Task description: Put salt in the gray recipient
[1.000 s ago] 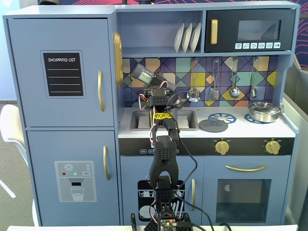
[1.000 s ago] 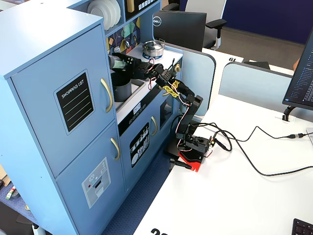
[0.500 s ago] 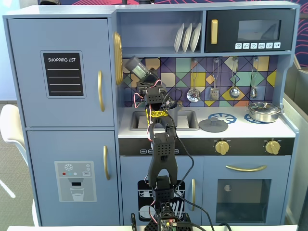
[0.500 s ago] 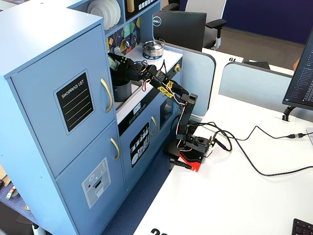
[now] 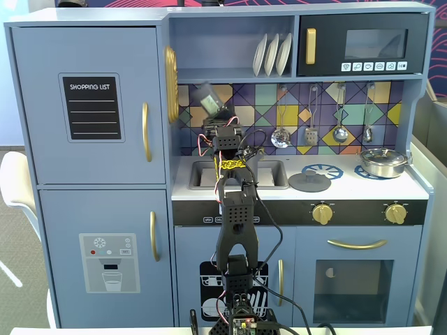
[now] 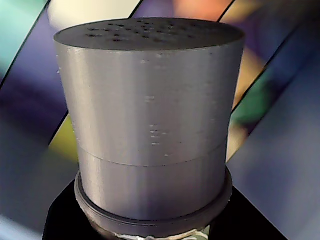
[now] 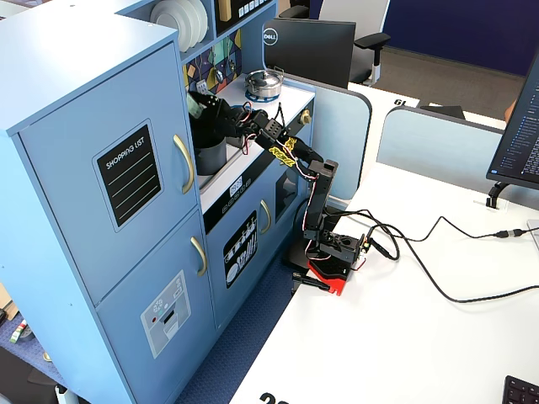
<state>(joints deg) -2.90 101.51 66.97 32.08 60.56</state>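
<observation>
A gray cylindrical salt shaker (image 6: 150,125) with small holes in its top fills the wrist view, with black fingers (image 6: 65,220) around its base. In a fixed view my gripper (image 5: 211,108) holds the shaker (image 5: 209,98) tilted, high above the toy kitchen's sink (image 5: 269,174). In the other fixed view the gripper (image 7: 207,114) is just above a dark gray cylindrical container (image 7: 210,157) standing at the sink. The arm hides that container in the front fixed view.
A silver pot (image 5: 383,162) sits on the right burner and also shows in the side fixed view (image 7: 264,82). A gray lid (image 5: 309,183) lies on the counter. Utensils (image 5: 340,132) hang on the back wall, and a shelf of plates (image 5: 272,54) is above.
</observation>
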